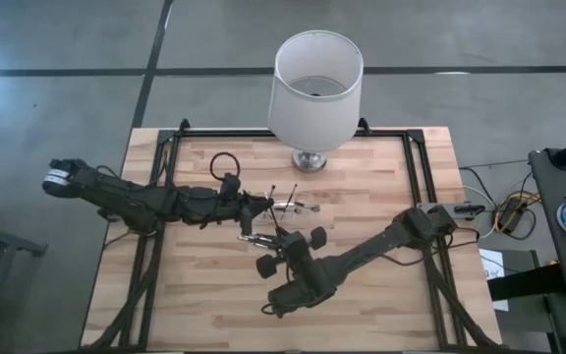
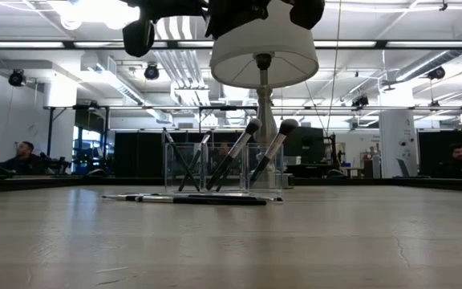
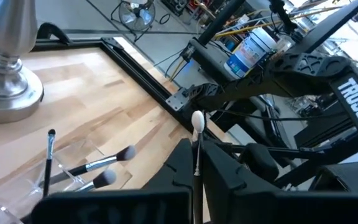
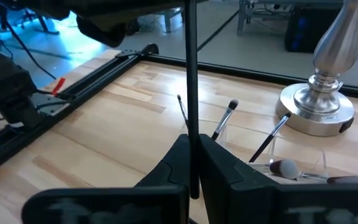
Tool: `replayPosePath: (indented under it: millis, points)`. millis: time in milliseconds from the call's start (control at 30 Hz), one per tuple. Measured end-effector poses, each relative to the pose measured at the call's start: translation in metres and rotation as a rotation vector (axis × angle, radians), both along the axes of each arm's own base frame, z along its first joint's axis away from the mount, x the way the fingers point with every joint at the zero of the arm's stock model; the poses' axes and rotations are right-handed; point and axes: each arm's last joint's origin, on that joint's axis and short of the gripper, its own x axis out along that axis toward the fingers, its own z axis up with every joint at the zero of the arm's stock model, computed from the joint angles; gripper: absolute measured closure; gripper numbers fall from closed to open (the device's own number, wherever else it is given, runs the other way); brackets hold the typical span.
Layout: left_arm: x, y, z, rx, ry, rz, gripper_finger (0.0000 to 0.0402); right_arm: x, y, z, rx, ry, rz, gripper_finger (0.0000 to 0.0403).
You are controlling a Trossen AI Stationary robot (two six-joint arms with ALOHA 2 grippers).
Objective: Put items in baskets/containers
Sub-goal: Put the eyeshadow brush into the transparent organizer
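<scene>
both grippers are pinching the same thin brush (image 4: pixel 190 93) above the table: the right gripper (image 4: pixel 192 163) is clamping its dark handle, the left gripper (image 3: pixel 197 163) is pressing together just under its pale tip. with both holding, any pull in different directions is risking a bent or dropped brush, and a release too early is likely sending it onto the wood rather than into the clear holder (image 2: pixel 215 167), sitting just beyond the fingers with several brushes already leaning in it. two more brushes (image 2: pixel 191 198) are lying beside it. the wooden table (image 1: pixel 381 285) is carrying a white lamp (image 1: pixel 314 88); people are sitting in the room behind.
</scene>
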Motion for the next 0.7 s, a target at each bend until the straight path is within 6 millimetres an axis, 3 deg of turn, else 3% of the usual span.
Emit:
replayPosePath:
  millis: [167,367,533,700]
  points:
    - [0.0,0.0,-0.001,0.038,0.021,0.0,0.0391,0.0,-0.001,-0.001,0.003,0.024,0.008,0.0369]
    - [0.0,0.007,-0.004,0.096,0.061,0.036,0.0392,-0.004,0.0,-0.002,-0.011,0.082,0.019,0.0298]
    - [0.0,0.019,-0.005,0.221,0.119,0.114,0.0392,-0.03,-0.008,0.006,-0.004,0.238,-0.033,0.0244]
    - [0.0,0.039,-0.016,0.301,0.255,0.195,0.0392,-0.049,-0.01,0.012,0.189,0.437,0.06,0.0239]
